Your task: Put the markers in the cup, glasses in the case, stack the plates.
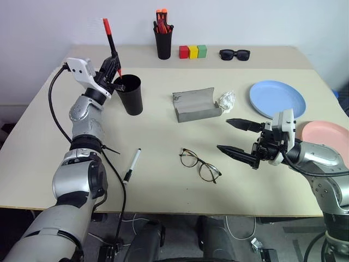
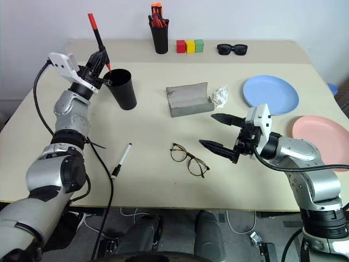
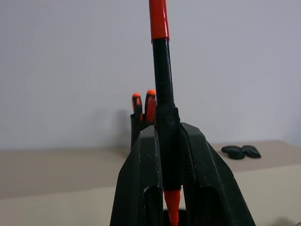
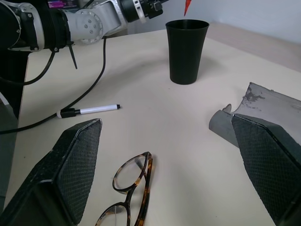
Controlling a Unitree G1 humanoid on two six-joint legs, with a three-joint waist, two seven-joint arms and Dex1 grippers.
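My left gripper (image 1: 116, 66) is shut on the red marker (image 1: 109, 37), which stands nearly upright, its red tip (image 4: 187, 6) just over the rim of the black cup (image 1: 129, 94). The white marker (image 1: 131, 165) lies on the table in front of the cup. My right gripper (image 1: 224, 134) hovers open just right of the tortoiseshell glasses (image 1: 199, 165), with nothing between its fingers. Behind the glasses the grey case (image 1: 195, 105) lies open. At the right are the blue plate (image 1: 277, 98) and, nearer me, the pink plate (image 1: 327, 135), side by side.
A black pen holder (image 1: 163, 42) with orange-capped pens, three coloured blocks (image 1: 193, 52) and black sunglasses (image 1: 235, 54) line the back of the table. A crumpled white wrapper (image 1: 226, 100) lies beside the case. A black cable (image 1: 112, 174) hangs from my left arm.
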